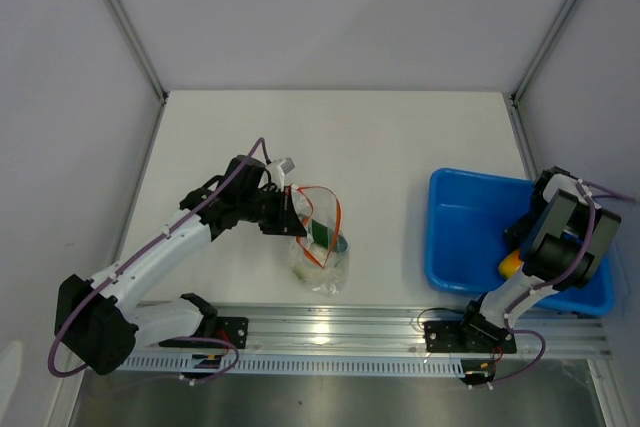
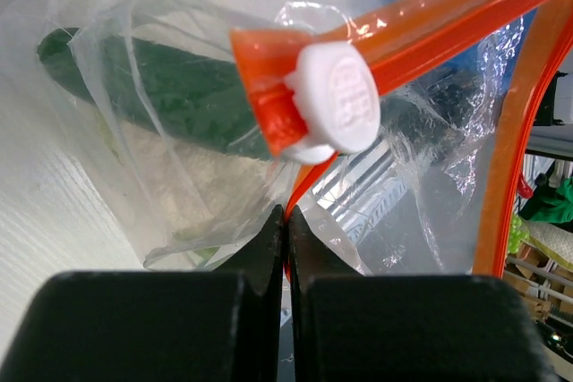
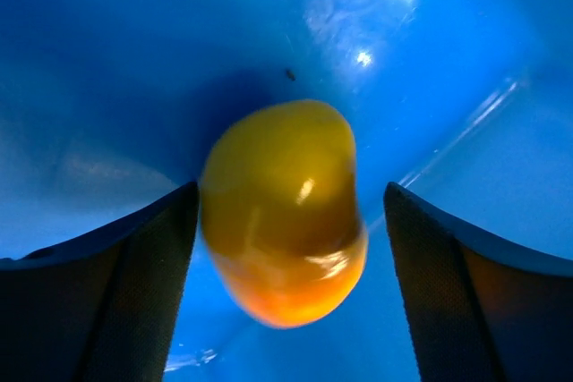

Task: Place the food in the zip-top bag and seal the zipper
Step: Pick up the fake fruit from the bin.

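Observation:
The clear zip-top bag [image 1: 322, 259] lies at the table's middle with its orange-red zipper strip [image 1: 336, 215] looped open. My left gripper [image 1: 287, 217] is shut on the bag's mouth edge; in the left wrist view the fingers [image 2: 269, 248] pinch the orange strip [image 2: 439, 29] below its white slider [image 2: 338, 100]. The dark green cucumber [image 2: 179, 100] and a pale leafy lump [image 2: 192, 163] are inside the bag. My right gripper [image 3: 286, 248] is open down in the blue tray [image 1: 460, 227], its fingers either side of the yellow-orange fruit [image 3: 282, 207], which also shows in the top view [image 1: 510, 265].
The blue tray sits at the table's right, near the right wall frame. A metal rail [image 1: 330, 325] runs along the near edge below the bag. White walls enclose the table on three sides.

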Robot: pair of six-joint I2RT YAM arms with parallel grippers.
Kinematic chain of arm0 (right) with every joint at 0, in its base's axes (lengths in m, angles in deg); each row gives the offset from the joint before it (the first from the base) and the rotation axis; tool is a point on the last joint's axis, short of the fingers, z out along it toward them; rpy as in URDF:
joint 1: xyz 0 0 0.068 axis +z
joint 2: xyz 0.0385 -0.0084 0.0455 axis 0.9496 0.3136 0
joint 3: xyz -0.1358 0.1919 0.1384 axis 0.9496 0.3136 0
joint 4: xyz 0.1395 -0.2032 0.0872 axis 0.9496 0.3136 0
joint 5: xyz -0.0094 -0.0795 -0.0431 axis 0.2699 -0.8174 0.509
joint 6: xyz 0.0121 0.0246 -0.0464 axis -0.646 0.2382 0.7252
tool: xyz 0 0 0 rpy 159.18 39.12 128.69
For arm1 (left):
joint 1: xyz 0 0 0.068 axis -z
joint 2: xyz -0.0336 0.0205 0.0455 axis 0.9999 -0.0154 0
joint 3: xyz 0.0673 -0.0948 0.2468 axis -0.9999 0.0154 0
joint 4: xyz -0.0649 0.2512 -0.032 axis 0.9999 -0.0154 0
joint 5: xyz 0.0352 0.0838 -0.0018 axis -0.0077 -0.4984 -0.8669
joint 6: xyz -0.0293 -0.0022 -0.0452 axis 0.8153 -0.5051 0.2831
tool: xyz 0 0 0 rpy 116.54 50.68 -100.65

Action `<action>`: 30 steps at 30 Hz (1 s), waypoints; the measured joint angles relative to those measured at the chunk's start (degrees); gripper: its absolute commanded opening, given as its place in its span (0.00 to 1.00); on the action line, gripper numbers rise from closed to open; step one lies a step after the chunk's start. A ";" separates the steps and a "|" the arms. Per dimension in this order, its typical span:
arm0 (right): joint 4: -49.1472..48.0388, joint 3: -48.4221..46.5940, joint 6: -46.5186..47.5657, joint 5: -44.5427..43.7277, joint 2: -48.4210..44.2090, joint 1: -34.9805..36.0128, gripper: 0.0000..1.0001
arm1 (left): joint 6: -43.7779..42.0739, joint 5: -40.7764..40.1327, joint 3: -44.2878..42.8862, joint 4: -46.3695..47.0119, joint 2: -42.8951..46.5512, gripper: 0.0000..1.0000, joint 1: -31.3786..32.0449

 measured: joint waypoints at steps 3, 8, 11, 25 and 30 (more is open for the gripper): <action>-0.20 0.28 0.33 1.51 0.35 -0.11 0.76 | 0.11 0.00 -0.07 -0.35 0.00 0.01 0.00; -0.85 0.44 0.81 3.74 0.35 -0.20 0.34 | 0.07 0.00 -0.92 -1.66 -0.02 0.01 0.00; -0.98 0.66 0.76 5.35 -0.35 -0.26 0.12 | 0.04 0.00 -1.46 -1.86 -0.02 0.00 0.00; -2.27 2.67 -1.40 23.43 -13.60 2.45 0.00 | 0.07 0.48 -1.25 -3.19 -0.09 0.01 0.00; -2.86 2.67 -1.33 30.42 -17.18 6.91 0.00 | 0.13 1.57 -0.92 -3.61 -0.17 0.01 0.00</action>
